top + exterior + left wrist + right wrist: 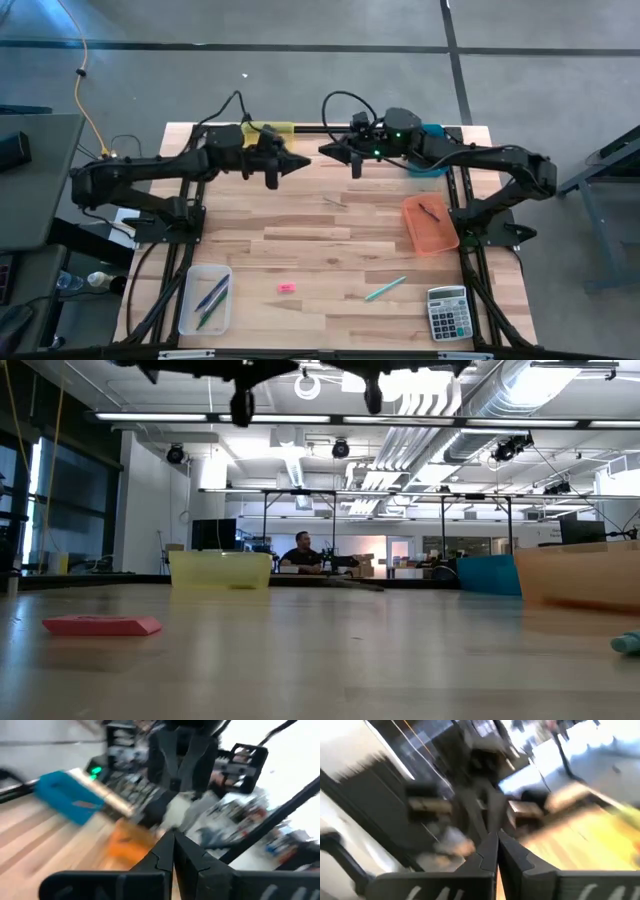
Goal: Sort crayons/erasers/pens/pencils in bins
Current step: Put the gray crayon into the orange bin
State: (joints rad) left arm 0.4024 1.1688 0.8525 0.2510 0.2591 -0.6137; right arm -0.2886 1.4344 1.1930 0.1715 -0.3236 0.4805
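Right, both arms are up at the far edge of the table point(330, 230), tips pointed at each other. Left gripper point(305, 160) is clenched, fingers pressed together with nothing between them. Right gripper point(323, 149) is pinched shut too, and it carries nothing; the two tips sit near each other but apart. Down near the front edge, a pink eraser point(286, 288) lies alone on the wood, and a teal stick point(385, 289) lies to its right, between the eraser and the calculator point(447, 312). Clear bin point(205, 298) sits at the front left corner with a few thin sticks in it. Orange bin point(431, 224) is on the right side, holding one dark stick. Yellow bin point(272, 130) and blue bin point(432, 131) sit at the far edge, mostly hidden under the arms. Across the room, a person point(301, 551) sits behind a desk.
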